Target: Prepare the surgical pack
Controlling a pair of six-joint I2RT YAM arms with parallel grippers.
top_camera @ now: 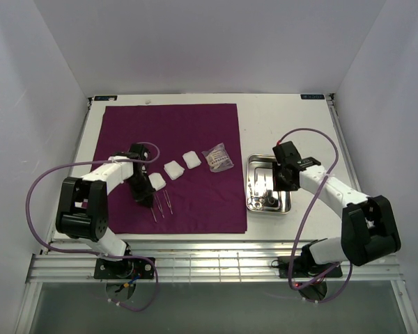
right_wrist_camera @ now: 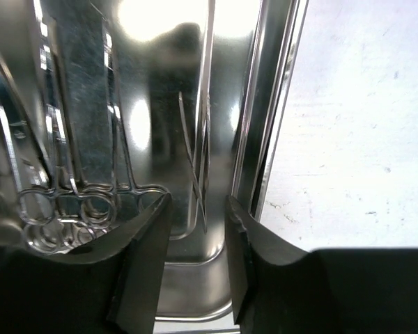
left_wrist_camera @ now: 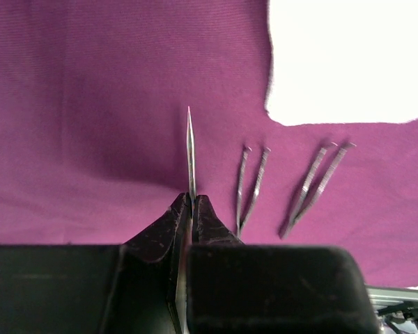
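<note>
1. Surgical pack (top_camera: 195, 139) is not yet bundled. Its one purple cloth (top_camera: 118, 125) lies open and flat on the left and middle of the table (top_camera: 292, 125), probably as the wrapping sheet that the other pieces are being laid out on.
2. Left gripper (left_wrist_camera: 192, 202) is clamped shut on one pointed forceps (left_wrist_camera: 191, 153), tip forward and low over the cloth. I judge it is being set down in line with its neighbours.
3. Just right of it, two laid tweezers (left_wrist_camera: 251, 188) (left_wrist_camera: 317, 184) rest on the cloth, side by side and apart, so each stays easy to find.
4. Three gauze pads (top_camera: 157, 181) (top_camera: 173, 170) (top_camera: 191, 160) run in a slanting row on the cloth, separate from one another. One clear packet (top_camera: 217, 157) ends that row.
5. One steel tray (top_camera: 267, 158) sits on bare table just beside the cloth's right edge and serves as the supply of instruments.
6. Right gripper (right_wrist_camera: 198, 209) hangs inside the tray with its jaws apart, astride one thin tweezers (right_wrist_camera: 198, 153) near the tray wall and gripping nothing. That reads as lining up a pick.
7. Ring-handled instruments (right_wrist_camera: 70, 202) lie in the tray left of those jaws. There are at least two, but the reflections hide the exact count.
</note>
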